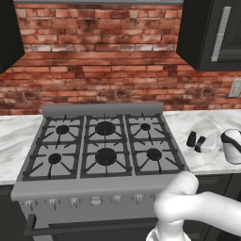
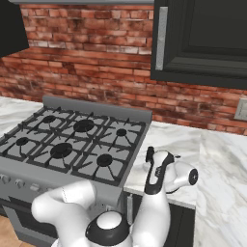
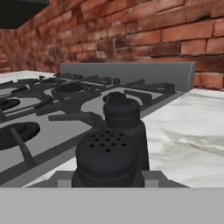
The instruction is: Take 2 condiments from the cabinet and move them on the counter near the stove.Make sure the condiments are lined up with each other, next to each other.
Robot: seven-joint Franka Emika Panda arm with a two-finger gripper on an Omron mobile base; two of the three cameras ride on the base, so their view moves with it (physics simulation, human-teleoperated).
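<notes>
Pinching the near condiment (image 3: 107,159), the gripper (image 1: 201,144) holds it just in front of the standing condiment (image 1: 191,139); both line up beside the stove (image 1: 101,141).

The desk (image 1: 207,162) looks like smooth white marble with grey veins. The stove (image 1: 101,190) is matt grey steel with black grates. The condiments (image 3: 111,151) look matt black; the brick wall (image 1: 101,75) is rough.

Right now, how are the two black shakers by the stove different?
The near shaker sits in the shut gripper; the far shaker stands free on the counter. The far shaker is closer to the stove than the near shaker. Both are small, black and round-topped.
</notes>
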